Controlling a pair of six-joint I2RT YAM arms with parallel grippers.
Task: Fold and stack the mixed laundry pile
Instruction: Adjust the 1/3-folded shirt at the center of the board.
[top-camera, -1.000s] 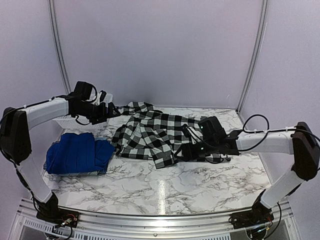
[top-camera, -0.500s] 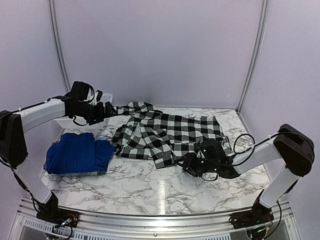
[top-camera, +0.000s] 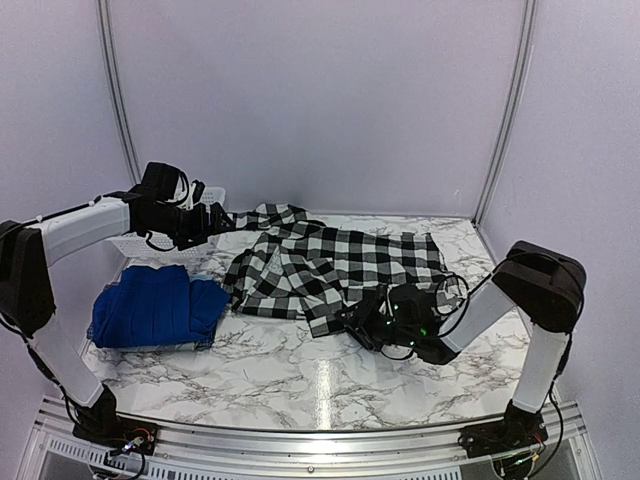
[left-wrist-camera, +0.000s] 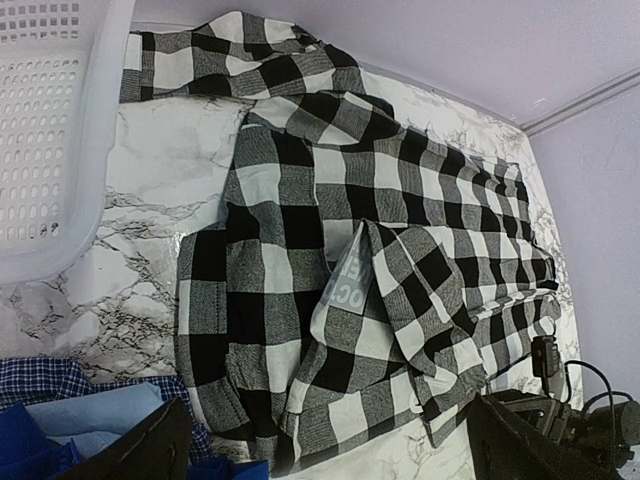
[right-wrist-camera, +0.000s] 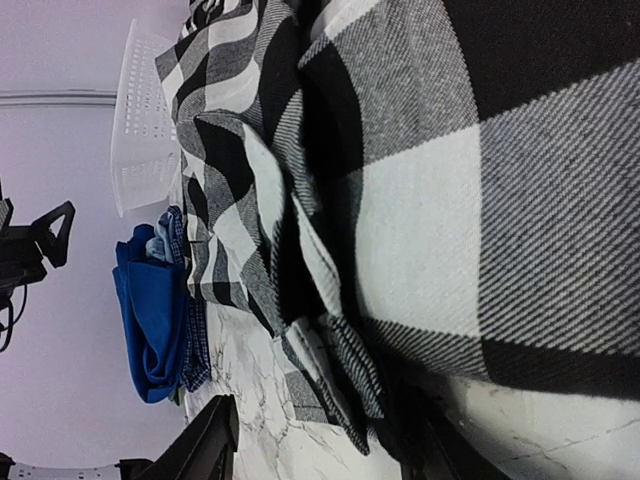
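A black-and-white buffalo-check flannel shirt (top-camera: 330, 265) lies spread across the middle of the marble table. Left of it sits a folded royal-blue shirt (top-camera: 155, 305), with a pale blue T-shirt (left-wrist-camera: 95, 408) and a small-checked navy cloth (left-wrist-camera: 40, 378) tucked in beside it. My right gripper (top-camera: 354, 319) is low at the flannel's near hem. It is open, and the hem corner (right-wrist-camera: 340, 390) lies between its fingers (right-wrist-camera: 212, 440). My left gripper (top-camera: 214, 221) hovers open above the back left, looking down on the flannel (left-wrist-camera: 330, 270), holding nothing.
A white lattice basket (top-camera: 135, 241) stands at the back left under the left arm, its rim (left-wrist-camera: 95, 150) beside the flannel's sleeve. Bare marble (top-camera: 320, 380) runs along the near side. Walls close in the back and both sides.
The right arm has folded back and dropped. Its gripper has shifted only a little and come down at the shirt's near hem. The left gripper has barely shifted.
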